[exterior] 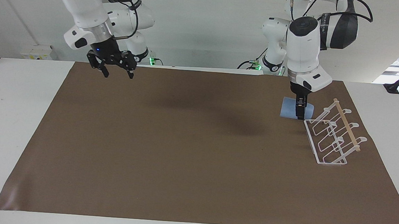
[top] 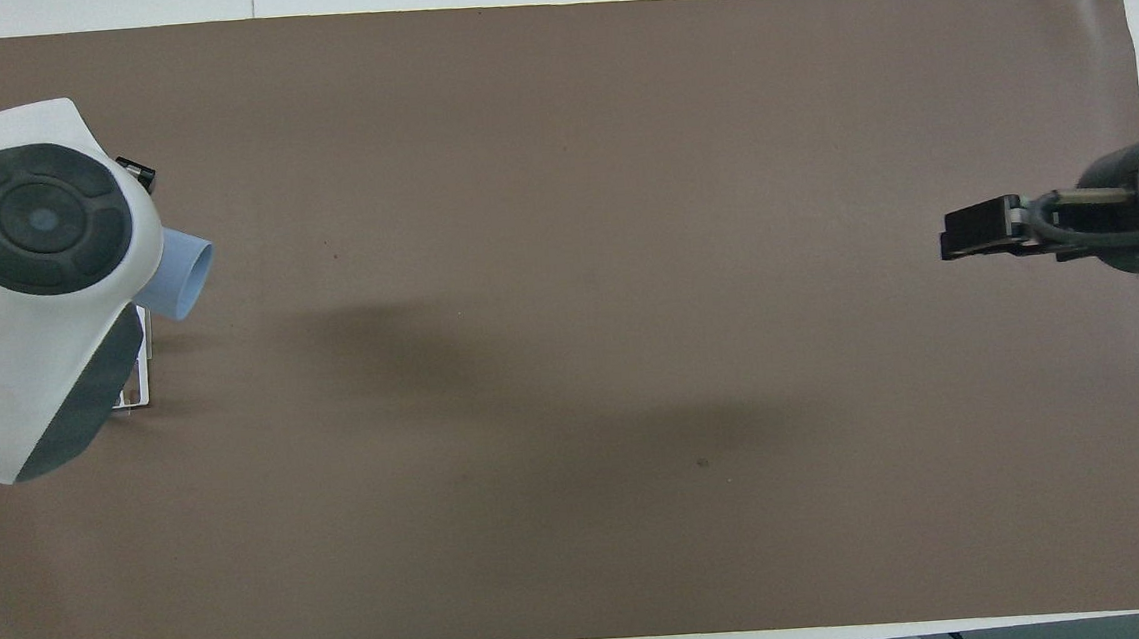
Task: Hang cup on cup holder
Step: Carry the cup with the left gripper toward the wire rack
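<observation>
My left gripper point(exterior: 300, 114) points down at a slant and is shut on the light-blue cup point(exterior: 288, 109). It holds the cup well above the mat, right beside the end of the white wire cup holder point(exterior: 333, 139) that is nearer to the robots. I cannot tell whether the cup touches the holder. In the overhead view the cup point(top: 184, 276) sticks out from under the left arm's wrist, which hides that gripper and most of the cup holder point(top: 133, 388). My right gripper point(exterior: 112, 68) is open and empty, raised over the mat at the right arm's end; it also shows in the overhead view point(top: 954, 232).
A brown mat point(exterior: 183, 149) covers most of the white table point(exterior: 20, 90). The cup holder stands on the mat at the left arm's end, its wooden rod point(exterior: 347, 125) across the top.
</observation>
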Robot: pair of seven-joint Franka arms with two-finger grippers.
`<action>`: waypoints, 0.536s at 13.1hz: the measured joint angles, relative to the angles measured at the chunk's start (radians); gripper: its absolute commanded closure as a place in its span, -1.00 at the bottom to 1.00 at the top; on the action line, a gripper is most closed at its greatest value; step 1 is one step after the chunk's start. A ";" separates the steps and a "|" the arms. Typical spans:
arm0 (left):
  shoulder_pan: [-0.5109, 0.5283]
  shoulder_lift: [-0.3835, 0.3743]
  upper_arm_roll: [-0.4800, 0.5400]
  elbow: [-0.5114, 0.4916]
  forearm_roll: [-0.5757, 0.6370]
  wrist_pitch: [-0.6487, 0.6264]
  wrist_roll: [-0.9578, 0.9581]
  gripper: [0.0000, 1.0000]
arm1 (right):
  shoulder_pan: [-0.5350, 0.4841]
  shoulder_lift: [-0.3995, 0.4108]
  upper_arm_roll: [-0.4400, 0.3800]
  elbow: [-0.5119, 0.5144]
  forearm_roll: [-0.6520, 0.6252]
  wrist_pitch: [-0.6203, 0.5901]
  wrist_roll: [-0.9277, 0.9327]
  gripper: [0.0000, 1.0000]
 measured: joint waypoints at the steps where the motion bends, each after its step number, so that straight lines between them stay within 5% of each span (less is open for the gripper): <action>1: 0.000 0.027 -0.001 0.000 0.110 -0.022 0.000 1.00 | -0.041 0.001 -0.001 0.010 -0.038 -0.029 -0.050 -1.00; 7: 0.000 0.212 -0.003 0.014 0.629 -0.214 -0.126 1.00 | -0.183 0.019 -0.003 0.007 -0.101 -0.056 -0.200 -1.00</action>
